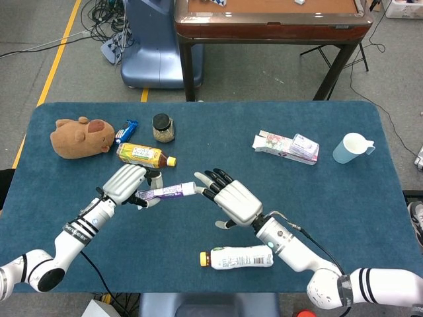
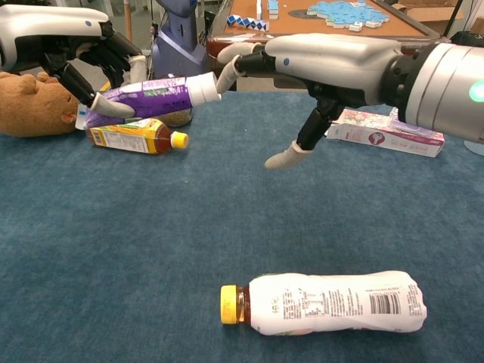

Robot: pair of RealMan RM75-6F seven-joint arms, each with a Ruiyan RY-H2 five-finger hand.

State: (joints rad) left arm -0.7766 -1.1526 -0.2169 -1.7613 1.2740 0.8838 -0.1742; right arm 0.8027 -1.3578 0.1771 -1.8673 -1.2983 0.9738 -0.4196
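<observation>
Fingers (image 2: 102,106) of the left hand (image 1: 125,183) were wrapped around the flat end of a purple tube (image 1: 166,191), which was lifted above the table (image 1: 370,211), nearer to its left edge than to its right, with the white cap pointing to the right hand (image 1: 232,200). That hand was spread and held nothing; its fingertips (image 2: 224,78) were just beside the cap, perhaps touching. I judged the tube as light and soft, so it would bend under pressure; the stiff cap or the shoulder behind it seemed the better place to take it. A bottle (image 1: 236,257) lay near the front edge.
</observation>
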